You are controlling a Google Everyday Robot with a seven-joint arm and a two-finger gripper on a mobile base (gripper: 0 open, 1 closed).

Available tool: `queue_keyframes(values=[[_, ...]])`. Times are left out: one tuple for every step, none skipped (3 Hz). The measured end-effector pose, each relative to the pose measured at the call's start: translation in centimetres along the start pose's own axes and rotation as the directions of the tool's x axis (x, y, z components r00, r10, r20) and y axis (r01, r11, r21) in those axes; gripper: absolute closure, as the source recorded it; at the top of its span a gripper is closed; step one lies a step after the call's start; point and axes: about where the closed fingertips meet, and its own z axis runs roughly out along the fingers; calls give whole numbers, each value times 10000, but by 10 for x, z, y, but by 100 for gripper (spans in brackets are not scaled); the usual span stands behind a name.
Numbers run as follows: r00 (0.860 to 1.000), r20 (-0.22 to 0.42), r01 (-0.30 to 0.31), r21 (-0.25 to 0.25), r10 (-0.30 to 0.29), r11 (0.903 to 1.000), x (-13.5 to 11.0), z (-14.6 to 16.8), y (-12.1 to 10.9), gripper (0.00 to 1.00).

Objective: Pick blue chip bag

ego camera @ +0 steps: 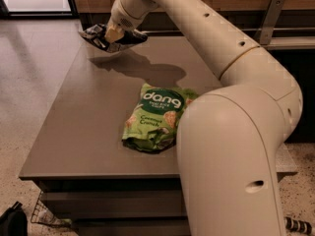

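Two bags in view, one taken: the blue bag (100, 37) is gripped by the end effector (114, 33) over the far left corner of the tabletop (74, 132).

The end effector is seen closed on the crumpled dark bag, which is pinched near its middle, with foil spilling out to either side. A shadow (142, 69) is cast on the surface below and nearer the camera, so the bag is judged to be clear of the tabletop, or nearly so. The green bag (157, 117) is seen lying flat mid-table, well apart from the blue one and partly hidden by the arm (231, 146). The grasp is judged made and the lift in hand. A steady rise with a firm pinch is called for next, since slippery foil could be lost from so small a hold.
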Motion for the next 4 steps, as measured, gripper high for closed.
queue_keyframes(values=[[9990,192,388,175,-392,9991,-16,-47,1,100],[9966,324,746,493,-762,9960,-27,-87,4,100],[9903,583,1197,1031,-1261,9874,-38,-135,21,100],[9844,833,1414,1483,-1548,9788,-40,-160,35,100]])
